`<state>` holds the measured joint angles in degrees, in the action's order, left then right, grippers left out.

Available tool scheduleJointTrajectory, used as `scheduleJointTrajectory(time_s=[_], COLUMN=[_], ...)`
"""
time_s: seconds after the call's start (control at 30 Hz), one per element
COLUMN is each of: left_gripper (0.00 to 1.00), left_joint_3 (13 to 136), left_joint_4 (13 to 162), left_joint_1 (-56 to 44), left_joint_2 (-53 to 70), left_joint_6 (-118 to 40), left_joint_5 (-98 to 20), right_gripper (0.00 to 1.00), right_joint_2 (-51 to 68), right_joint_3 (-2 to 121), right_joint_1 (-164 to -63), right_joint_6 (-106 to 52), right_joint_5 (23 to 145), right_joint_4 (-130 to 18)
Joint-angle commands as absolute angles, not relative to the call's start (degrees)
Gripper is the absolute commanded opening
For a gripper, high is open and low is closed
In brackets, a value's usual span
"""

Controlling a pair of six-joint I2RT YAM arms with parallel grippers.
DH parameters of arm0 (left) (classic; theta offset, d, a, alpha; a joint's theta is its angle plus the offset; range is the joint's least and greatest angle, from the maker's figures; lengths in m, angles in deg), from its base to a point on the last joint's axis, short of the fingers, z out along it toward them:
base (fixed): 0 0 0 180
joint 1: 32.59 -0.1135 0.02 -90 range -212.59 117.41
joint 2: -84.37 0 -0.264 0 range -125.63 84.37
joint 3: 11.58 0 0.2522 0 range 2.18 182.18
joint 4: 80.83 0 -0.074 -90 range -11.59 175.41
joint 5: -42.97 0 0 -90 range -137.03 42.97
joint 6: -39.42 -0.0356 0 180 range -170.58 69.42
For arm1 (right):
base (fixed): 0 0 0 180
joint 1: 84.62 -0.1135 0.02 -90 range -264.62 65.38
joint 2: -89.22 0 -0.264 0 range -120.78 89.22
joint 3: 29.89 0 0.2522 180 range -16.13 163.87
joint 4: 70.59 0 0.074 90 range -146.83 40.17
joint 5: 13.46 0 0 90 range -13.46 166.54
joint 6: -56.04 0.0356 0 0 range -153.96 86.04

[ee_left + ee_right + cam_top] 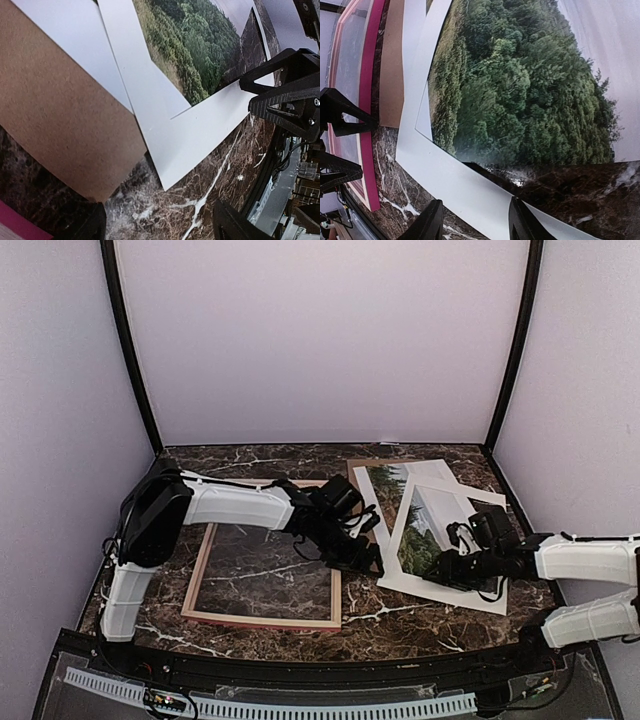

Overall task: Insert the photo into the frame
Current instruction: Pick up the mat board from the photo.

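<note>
Left tool (162, 227): spread wide, gripping nothing, only bare marble between the fingers; poised just beside the corner of the white mat (190, 145), between mat and frame.
Right tool (475, 222): parted about halfway, not clamped on anything; over the mat's near border, opposite the left tool.
Photo (520, 100): face up, lying on the brown backing board (60, 115) and under the tilted mat, green trees and pale sky showing through the cut-out window; outside the frame, to its right.
Frame (260, 620): pink wood, flat on the surface (420, 625), marble visible through its opening, nothing inside it.
Backing board: flat, one corner close to the frame's right rail, partly covered by photo and mat.
</note>
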<state>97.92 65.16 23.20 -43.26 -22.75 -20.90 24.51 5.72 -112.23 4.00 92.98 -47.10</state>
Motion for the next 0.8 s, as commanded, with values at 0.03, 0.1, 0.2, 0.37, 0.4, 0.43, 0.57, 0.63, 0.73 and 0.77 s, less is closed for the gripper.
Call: scheduleJointTrajectory(time_s=[0.03,0.1,0.2,0.37,0.4,0.43,0.57,0.63,0.73,0.77], left_gripper=[0.76,0.76,0.75,0.74,0.74,0.74,0.74,0.74,0.74,0.74], left_joint_3=[93.59,93.09,92.78,91.79,91.63,91.36,91.62,91.66,91.54,91.46], left_joint_4=[69.74,70.81,72.01,72.35,72.37,72.47,72.99,73.68,74.47,74.81], left_joint_1=[23.48,23.48,23.48,23.63,23.76,23.8,23.98,23.92,23.95,23.95], left_joint_2=[-40.32,-40.34,-40.35,-40.44,-40.48,-40.56,-41.53,-41.98,-42.57,-42.65], left_joint_6=[-18.01,-17.15,-15.65,-12.84,-12.32,-12.12,-10.46,-9.37,-8.13,-7.65], left_joint_5=[-16.57,-16.13,-15.63,-14.55,-14.5,-14.46,-13.86,-13.22,-12.15,-12.05], right_gripper=[0.45,0.45,0.44,0.43,0.43,0.43,0.42,0.42,0.41,0.41], right_joint_2=[23.98,23.59,22.83,21.84,21.55,21.24,19.84,19.28,18.48,18.3], right_joint_3=[5.01,4.6,4.06,3.01,2.83,2.59,1.73,1.25,1.18,1.23], right_joint_1=[-114.44,-115.23,-116.78,-119.81,-120.46,-121.04,-123.04,-124.08,-125.53,-125.97], right_joint_6=[4.63,5.26,6.22,8.3,8.65,8.96,10.62,11.53,12.47,12.72], right_joint_5=[94.02,93.87,93.41,92.29,92.03,91.79,91.19,91.07,90.61,90.48], right_joint_4=[-51.0,-51.82,-53.0,-55.11,-55.51,-55.99,-58.31,-59.64,-61.0,-61.37])
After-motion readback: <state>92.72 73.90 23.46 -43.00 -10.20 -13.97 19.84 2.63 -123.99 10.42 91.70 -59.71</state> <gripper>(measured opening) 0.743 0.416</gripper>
